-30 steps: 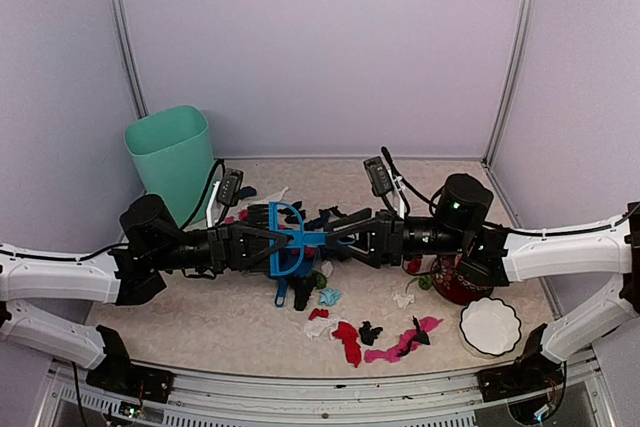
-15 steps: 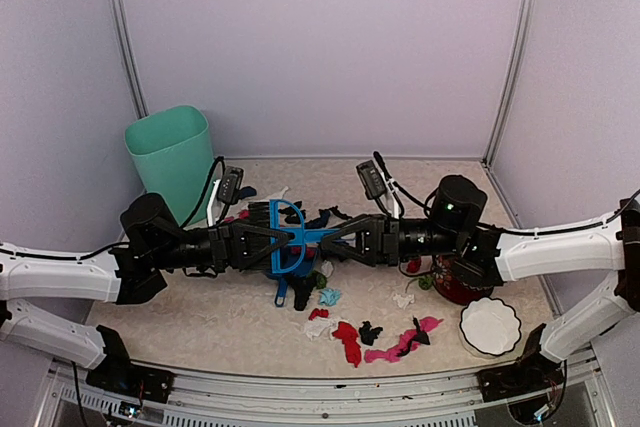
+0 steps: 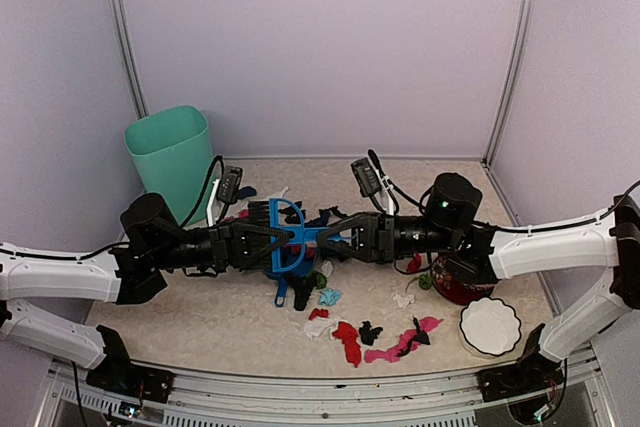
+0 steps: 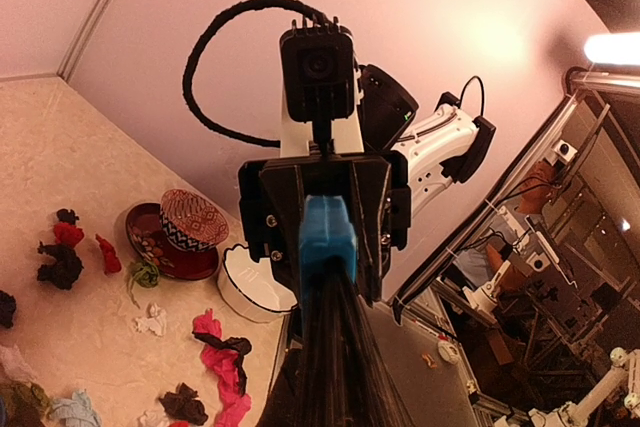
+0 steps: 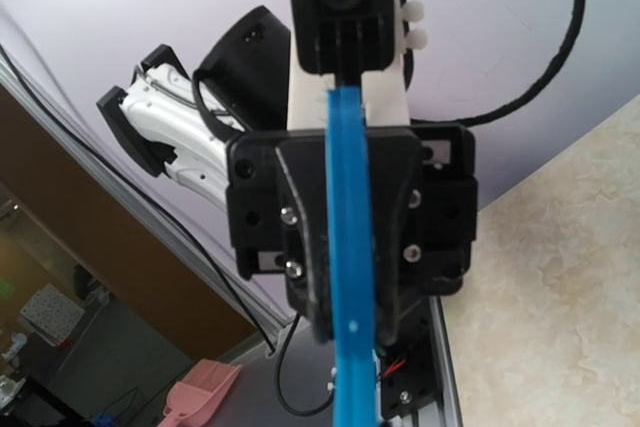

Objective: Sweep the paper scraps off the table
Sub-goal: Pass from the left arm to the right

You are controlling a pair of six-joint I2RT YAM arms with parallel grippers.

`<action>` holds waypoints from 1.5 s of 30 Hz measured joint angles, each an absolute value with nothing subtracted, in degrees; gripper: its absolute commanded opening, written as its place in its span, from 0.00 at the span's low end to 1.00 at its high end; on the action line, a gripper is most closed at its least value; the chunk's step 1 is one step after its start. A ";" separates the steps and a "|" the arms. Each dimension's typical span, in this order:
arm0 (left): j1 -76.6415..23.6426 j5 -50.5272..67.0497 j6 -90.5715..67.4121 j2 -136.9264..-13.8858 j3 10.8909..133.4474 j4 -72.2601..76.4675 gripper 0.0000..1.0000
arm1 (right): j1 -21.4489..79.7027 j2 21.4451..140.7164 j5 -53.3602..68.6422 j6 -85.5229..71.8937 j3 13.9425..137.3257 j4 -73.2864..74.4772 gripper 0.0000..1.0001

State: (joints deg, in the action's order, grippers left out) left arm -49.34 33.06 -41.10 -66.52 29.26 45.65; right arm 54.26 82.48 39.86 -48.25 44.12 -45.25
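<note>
Currently: left gripper (image 3: 276,239) clamped on blue dustpan set (image 3: 287,259), right gripper still part open around its handle; paper scraps (image 3: 398,346) strewn on table (image 3: 215,319) beneath and nearward of it.

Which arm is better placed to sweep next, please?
Probably right: the left pincer holds the blue tool and the right pincer is not yet closed on it, but the front paper scraps lie on the right side.

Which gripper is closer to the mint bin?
Left. The left gripper sits just right of the mint bin and a little toward the table's near edge. The right gripper is farther right, on the other side of the blue dustpan.
</note>
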 measured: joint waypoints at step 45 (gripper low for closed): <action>-49.58 30.52 -40.18 -65.23 29.28 44.10 0.11 | 54.26 85.01 35.53 -53.69 43.90 -52.34 0.00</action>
